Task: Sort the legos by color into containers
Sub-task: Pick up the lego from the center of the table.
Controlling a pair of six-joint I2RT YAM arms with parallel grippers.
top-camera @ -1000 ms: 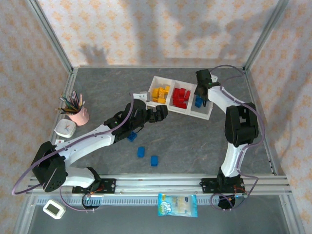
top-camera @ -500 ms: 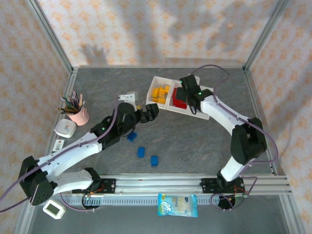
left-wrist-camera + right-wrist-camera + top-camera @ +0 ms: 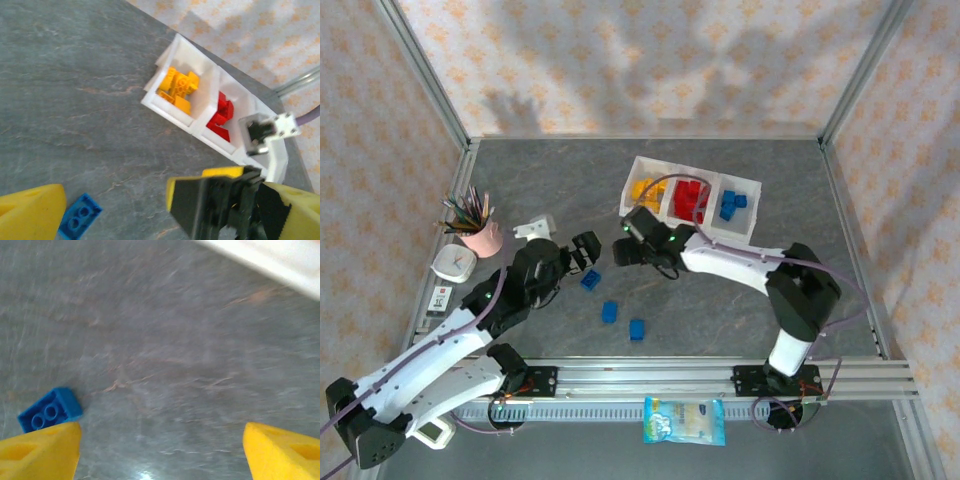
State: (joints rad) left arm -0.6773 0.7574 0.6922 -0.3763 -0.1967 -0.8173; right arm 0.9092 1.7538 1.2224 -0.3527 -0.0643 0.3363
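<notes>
The white three-compartment tray [image 3: 662, 213] lies at the back centre, holding yellow bricks [image 3: 648, 190] on the left, red bricks [image 3: 689, 200] in the middle and blue bricks [image 3: 730, 205] on the right. Three blue bricks lie loose on the table [image 3: 590, 281] [image 3: 609, 312] [image 3: 637, 329]. My left gripper [image 3: 587, 250] is open above the first one, which shows by its left finger [image 3: 80, 220]. My right gripper [image 3: 623, 252] is open just right of it, low over bare table, with that blue brick [image 3: 50, 410] beside its left fingertip. The tray [image 3: 170, 107] lies beyond both grippers.
A pink cup of pencils [image 3: 480, 235] and a white timer [image 3: 453, 263] stand at the left edge. A snack packet [image 3: 684, 420] and a small white device [image 3: 430, 428] lie in front of the rail. The right gripper [image 3: 215, 200] crosses the left wrist view at close range.
My right arm has swung from over the tray's blue compartment leftward and toward the front. My left arm has drawn back to the left, away from the tray.
</notes>
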